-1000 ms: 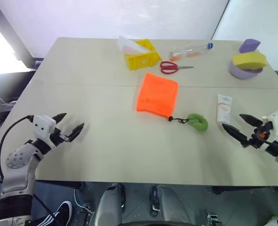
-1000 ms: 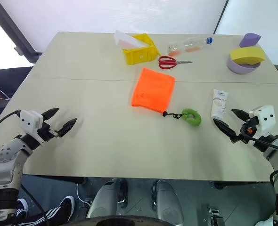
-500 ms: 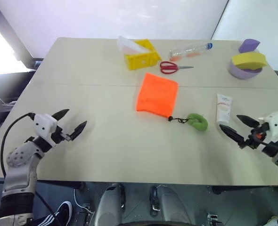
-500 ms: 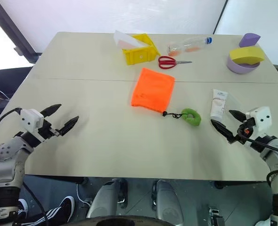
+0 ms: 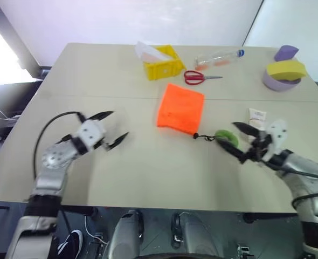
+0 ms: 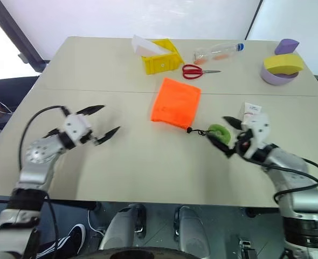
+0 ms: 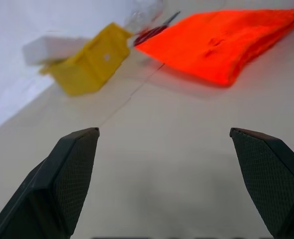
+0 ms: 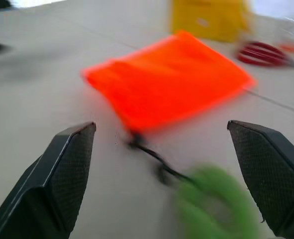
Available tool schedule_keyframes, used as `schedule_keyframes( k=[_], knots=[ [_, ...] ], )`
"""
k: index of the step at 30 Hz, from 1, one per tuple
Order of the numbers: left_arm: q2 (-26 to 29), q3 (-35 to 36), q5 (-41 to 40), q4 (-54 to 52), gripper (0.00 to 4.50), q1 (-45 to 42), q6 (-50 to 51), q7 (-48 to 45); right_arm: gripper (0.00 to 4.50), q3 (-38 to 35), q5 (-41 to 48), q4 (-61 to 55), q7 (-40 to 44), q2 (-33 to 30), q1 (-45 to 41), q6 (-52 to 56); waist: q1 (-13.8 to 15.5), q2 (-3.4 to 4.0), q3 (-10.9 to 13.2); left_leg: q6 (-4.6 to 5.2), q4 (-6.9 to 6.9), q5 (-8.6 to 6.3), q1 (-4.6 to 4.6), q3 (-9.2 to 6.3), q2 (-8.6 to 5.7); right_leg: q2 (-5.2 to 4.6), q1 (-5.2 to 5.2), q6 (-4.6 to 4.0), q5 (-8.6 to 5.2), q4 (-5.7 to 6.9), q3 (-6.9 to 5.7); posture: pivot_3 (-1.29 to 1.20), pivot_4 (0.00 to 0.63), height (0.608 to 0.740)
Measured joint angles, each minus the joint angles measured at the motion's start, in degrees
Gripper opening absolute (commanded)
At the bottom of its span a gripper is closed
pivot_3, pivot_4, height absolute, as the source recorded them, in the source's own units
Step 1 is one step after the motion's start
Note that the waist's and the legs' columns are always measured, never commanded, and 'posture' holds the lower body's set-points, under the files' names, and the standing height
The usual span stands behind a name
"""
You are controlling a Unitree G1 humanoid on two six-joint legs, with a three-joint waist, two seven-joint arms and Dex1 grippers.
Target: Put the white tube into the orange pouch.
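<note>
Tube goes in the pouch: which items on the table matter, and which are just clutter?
Job: white tube, orange pouch with its green ring.

Clutter: yellow bin, red scissors, clear bottle, purple bowl with yellow sponge.

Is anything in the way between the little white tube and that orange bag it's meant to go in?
Only the green ring on the pouch's cord, and the open right gripper over it, lie between the white tube and the orange pouch; the rest is bare table.
</note>
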Motion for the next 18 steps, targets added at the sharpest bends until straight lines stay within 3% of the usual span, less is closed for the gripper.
schedule_keyframes(
  k=[5, 11, 18],
  knots=[
    [-5.78, -8.18, 9.16, 13.07, 4.50, -12.32, -6.81, 4.58, 4.42, 4.18, -4.09, -0.04, -4.06, 1.45, -1.84, 0.30, -0.10, -0.02, -0.01, 0.20, 0.14, 0.04, -0.24, 0.08, -0.10, 0.02, -0.09, 0.21, 0.19, -0.05, 0.01, 0.00, 0.150, 0.740],
    [-10.87, -12.36, 13.42, 26.32, 4.50, -21.67, -12.52, 7.86, 4.42, 3.86, -4.85, 0.03, -6.11, 1.92, -1.86, 0.09, -0.16, -0.02, -0.01, 0.25, 0.28, 0.03, -0.52, 0.14, -0.15, 0.25, -0.26, 0.22, 0.20, -0.03, -0.03, 0.00, 0.150, 0.740],
    [-12.63, -15.04, 14.20, 32.95, 4.50, -25.75, -18.45, 5.98, 4.42, 2.92, -4.84, 0.02, -7.37, 1.99, -1.92, -0.09, -0.26, -0.02, -0.01, 0.34, 0.67, -0.04, -0.60, 0.10, -0.05, 0.27, -0.26, 0.21, 0.22, 0.13, -0.05, 0.00, 0.150, 0.740]
  ],
)
